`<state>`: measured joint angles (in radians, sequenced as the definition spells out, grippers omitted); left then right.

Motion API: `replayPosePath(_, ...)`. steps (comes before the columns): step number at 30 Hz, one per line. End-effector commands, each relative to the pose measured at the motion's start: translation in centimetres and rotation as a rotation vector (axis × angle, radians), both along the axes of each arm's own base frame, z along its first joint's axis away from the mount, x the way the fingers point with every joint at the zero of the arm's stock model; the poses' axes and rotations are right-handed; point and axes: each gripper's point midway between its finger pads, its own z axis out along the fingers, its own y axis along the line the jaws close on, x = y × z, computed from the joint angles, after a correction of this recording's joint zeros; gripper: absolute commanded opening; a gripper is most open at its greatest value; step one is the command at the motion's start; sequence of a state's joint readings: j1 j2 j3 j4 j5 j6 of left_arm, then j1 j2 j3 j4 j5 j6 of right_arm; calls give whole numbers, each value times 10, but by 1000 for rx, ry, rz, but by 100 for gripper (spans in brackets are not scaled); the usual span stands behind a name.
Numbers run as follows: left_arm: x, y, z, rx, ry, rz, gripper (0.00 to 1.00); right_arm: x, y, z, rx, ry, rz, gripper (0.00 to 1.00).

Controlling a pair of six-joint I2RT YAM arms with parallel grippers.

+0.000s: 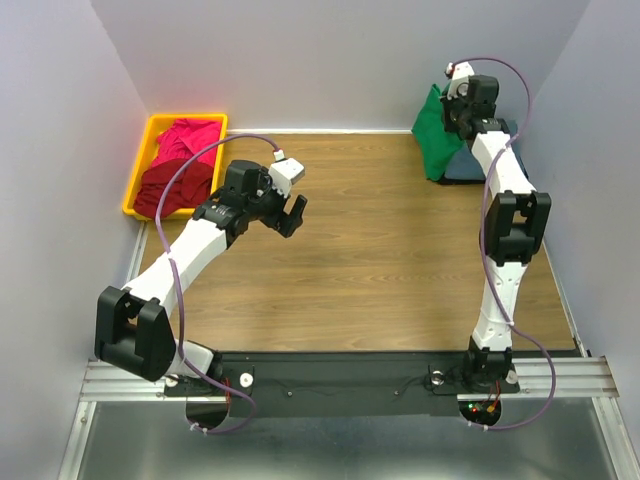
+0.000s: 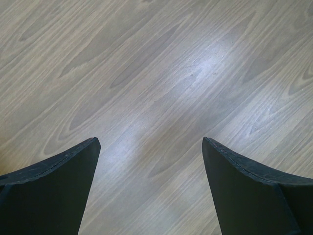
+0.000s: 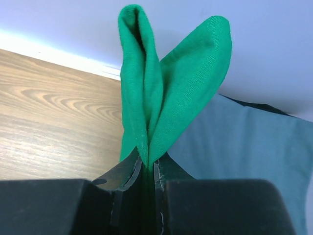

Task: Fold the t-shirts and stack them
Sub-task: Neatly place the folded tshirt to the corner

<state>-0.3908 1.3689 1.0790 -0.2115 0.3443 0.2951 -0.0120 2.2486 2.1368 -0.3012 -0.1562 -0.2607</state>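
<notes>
Fingers of the right gripper (image 3: pixel 146 171) are pressed almost together on a fold of the green t-shirt (image 3: pixel 161 73), and in the right wrist view the cloth stands up from between them in two rounded lobes. In the top view this gripper (image 1: pixel 450 105) is at the far right corner of the table (image 1: pixel 380 260), close to the back wall (image 1: pixel 340 60), and the green t-shirt (image 1: pixel 432 128) hangs from it, lifted and bunched, with its lower part going down toward the table. Just beside and under the green cloth lies the blue-grey t-shirt (image 1: pixel 470 165), flat on the table at the far right. In the right wrist view the blue-grey t-shirt (image 3: pixel 234 142) fills the right side behind the green one, and a thin dark strip shows along its far edge; what that strip is I cannot tell. The left gripper (image 1: pixel 292 212) is over the left middle part of the table, well apart from every shirt. Its jaws stand wide open and hold nothing: in the left wrist view there is only bare wood between and in front of the two dark fingers of the left gripper (image 2: pixel 151 144). At the far left of the table stands the yellow bin (image 1: pixel 140 165). Inside it lie the magenta t-shirt (image 1: pixel 190 135) on the far side and the dark red t-shirt (image 1: pixel 175 185) on the near side, both crumpled and touching each other, and the dark red cloth comes up to the near rim of the bin.
</notes>
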Motion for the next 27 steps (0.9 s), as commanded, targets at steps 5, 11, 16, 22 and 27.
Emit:
replayPosePath(5, 5, -4, 16, -36, -40, -6, 98, -2, -21, 71, -3, -128, -21, 1)
replayPosePath(11, 5, -6, 15, -40, -33, -13, 98, -7, -34, 94, 8, -158, -29, 1)
replayPosePath(16, 4, -8, 13, -43, -22, -19, 98, -12, -31, 110, 51, -169, -3, 1)
replayPosePath(22, 6, -9, 12, -46, -16, -20, 98, -16, -25, 126, 90, -185, 16, 2)
replayPosePath(27, 7, -9, 11, -44, -11, -20, 98, -15, -27, 126, 87, -184, 10, 2)
